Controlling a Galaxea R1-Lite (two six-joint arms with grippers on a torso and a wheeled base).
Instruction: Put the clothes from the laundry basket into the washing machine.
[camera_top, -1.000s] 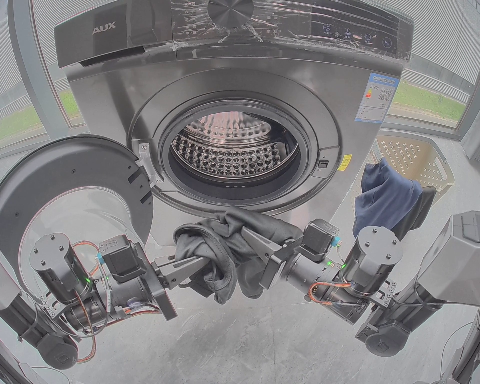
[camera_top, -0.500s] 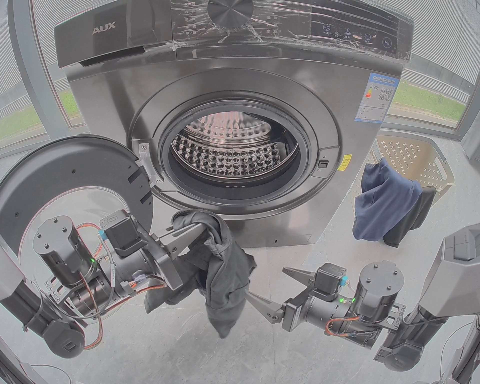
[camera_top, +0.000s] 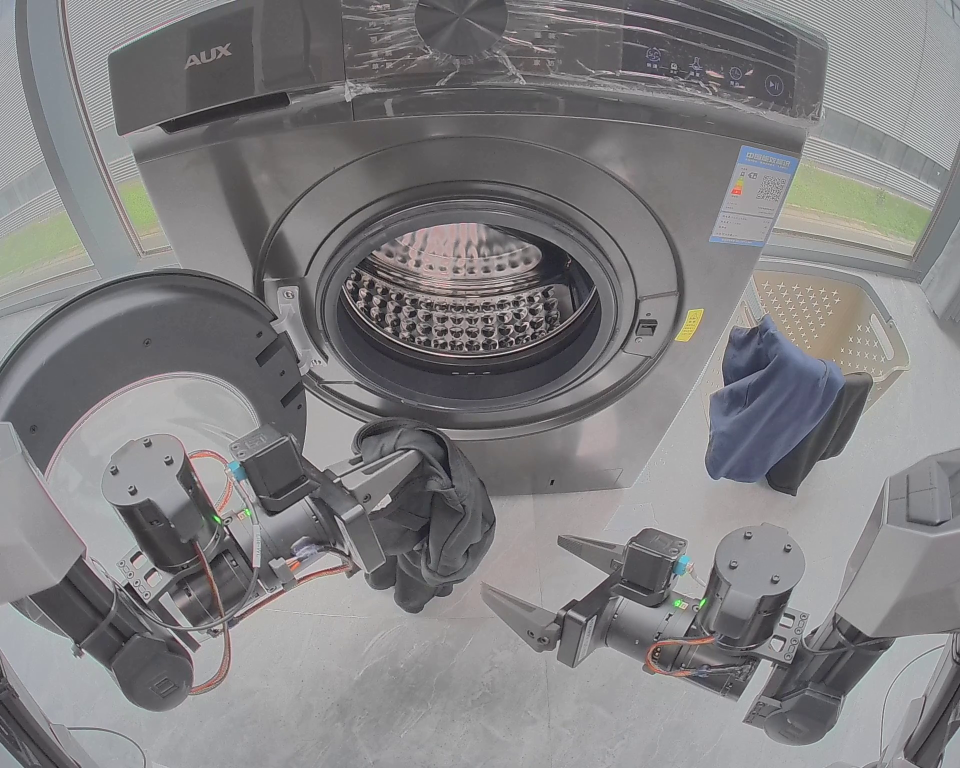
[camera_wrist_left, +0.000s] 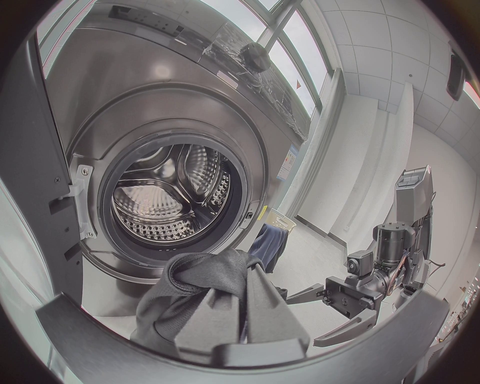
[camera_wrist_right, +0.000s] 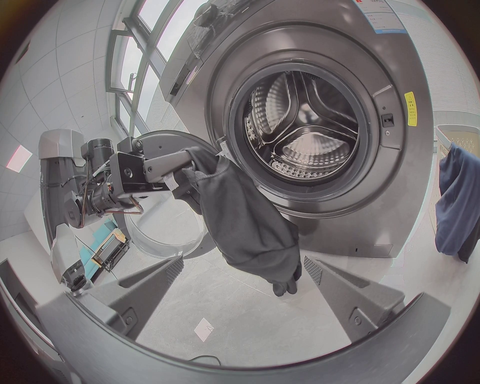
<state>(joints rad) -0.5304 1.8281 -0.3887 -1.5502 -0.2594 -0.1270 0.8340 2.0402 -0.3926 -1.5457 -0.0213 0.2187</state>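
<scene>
Just below the washing machine's drum opening, the left gripper is clamping the dark grey garment, whose hanging tail is likely needing a lift over the rim and a deep push inside, while the right gripper is hovering open, empty.

Washing machine front: grey metal, satin sheen. Drum, frame centre: bright perforated steel, glossy. Clear plastic film over top panel, crinkled, shiny. Dark grey garment: soft matt cloth. Blue garment, right: matt cloth too. Laundry basket: beige perforated plastic. Floor: smooth grey slab, faint gloss.
</scene>
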